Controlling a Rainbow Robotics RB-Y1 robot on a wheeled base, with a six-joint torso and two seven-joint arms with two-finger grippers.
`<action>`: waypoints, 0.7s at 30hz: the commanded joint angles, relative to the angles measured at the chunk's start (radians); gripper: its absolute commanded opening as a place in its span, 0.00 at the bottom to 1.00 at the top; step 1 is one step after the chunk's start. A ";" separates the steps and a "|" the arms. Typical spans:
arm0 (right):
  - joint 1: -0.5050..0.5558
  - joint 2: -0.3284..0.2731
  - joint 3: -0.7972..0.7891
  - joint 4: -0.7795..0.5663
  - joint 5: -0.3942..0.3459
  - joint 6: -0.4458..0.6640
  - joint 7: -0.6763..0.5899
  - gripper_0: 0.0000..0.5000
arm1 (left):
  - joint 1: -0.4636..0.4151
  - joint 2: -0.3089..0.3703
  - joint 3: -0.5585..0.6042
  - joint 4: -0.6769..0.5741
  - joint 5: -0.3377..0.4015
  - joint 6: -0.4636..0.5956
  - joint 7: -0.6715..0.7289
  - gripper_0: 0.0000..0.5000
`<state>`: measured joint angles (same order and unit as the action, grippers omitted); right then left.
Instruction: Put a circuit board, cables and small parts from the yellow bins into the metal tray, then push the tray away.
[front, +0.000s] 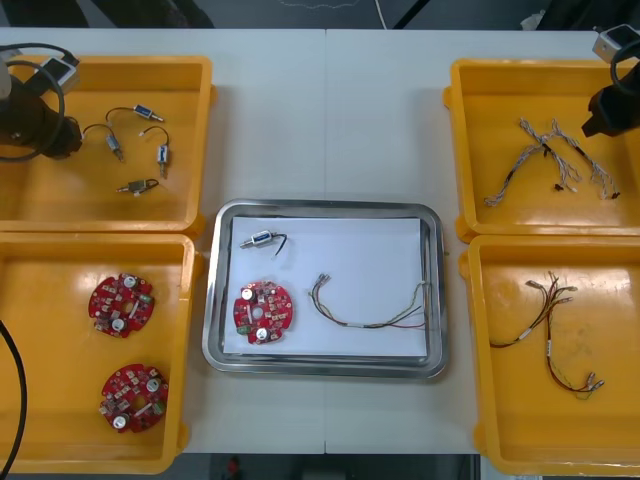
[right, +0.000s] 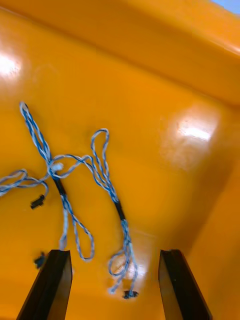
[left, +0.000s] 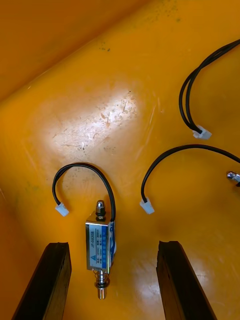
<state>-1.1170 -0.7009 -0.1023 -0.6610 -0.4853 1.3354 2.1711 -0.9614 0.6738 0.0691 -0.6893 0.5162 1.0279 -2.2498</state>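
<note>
Spread wide and empty, the right end effector (right: 112, 257) hangs over the yellow bin (front: 490, 100) at the counter's far right corner. A twisted blue and white cable (right: 120, 212) lies between its fingers, its long axis running away from them. The left end effector (left: 114, 247), equally wide, straddles a small metal part (left: 100, 242) in the far left bin (front: 190, 70). The metal tray (front: 213, 300) sits mid-counter.

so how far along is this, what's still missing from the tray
Done: the metal tray already holds a circuit board, a small metal part and a cable. In hand: nothing gripped; the right tool is open over the twisted blue and white cables, the left tool open over a binned small part. Left: probably a twisted cable, then pushing the tray away.
</note>
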 joint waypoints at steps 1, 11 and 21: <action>-0.037 -0.068 -0.039 -0.011 0.028 0.005 0.142 1.00 | -0.056 0.039 0.015 0.022 0.027 -0.057 -0.090 1.00; -0.035 -0.065 -0.074 0.084 0.031 -0.105 0.323 1.00 | -0.056 0.039 -0.031 0.063 0.067 -0.121 -0.094 1.00; -0.035 -0.048 -0.076 0.238 -0.047 -0.257 0.355 1.00 | -0.054 0.039 -0.069 0.122 0.119 -0.164 -0.116 1.00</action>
<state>-1.1171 -0.7234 -0.1550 -0.4608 -0.5094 1.1200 2.5137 -0.9709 0.6752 0.0439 -0.5897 0.6165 0.8866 -2.2502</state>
